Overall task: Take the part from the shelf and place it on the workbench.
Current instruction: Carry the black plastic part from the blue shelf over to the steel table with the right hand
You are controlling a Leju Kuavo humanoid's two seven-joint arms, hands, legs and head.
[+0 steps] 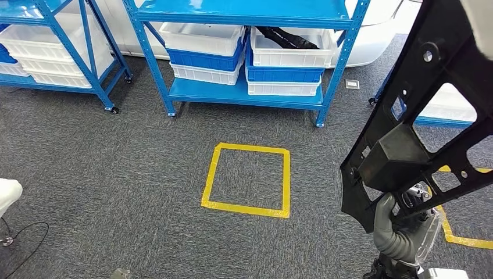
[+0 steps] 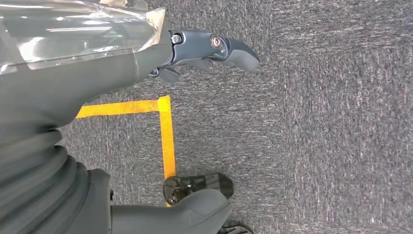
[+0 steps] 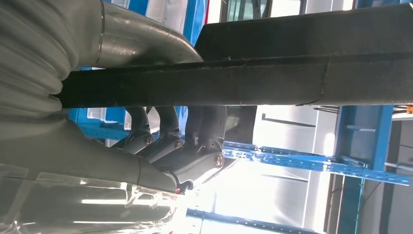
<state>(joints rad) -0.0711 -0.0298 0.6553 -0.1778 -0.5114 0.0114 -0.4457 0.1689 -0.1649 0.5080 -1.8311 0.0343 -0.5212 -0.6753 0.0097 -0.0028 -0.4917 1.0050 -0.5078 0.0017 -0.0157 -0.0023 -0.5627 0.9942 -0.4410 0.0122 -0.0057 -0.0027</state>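
Part (image 1: 418,116), a long black plastic frame, stands upright above my right hand (image 1: 398,229), whose fingers (image 3: 195,141) clamp its lower edge over the grey carpet (image 1: 145,174), while my left hand (image 2: 146,63) hangs with fingers apart, holding nothing.

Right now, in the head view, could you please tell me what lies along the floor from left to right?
Black cable → yellow tape square → black part held by the right hand.
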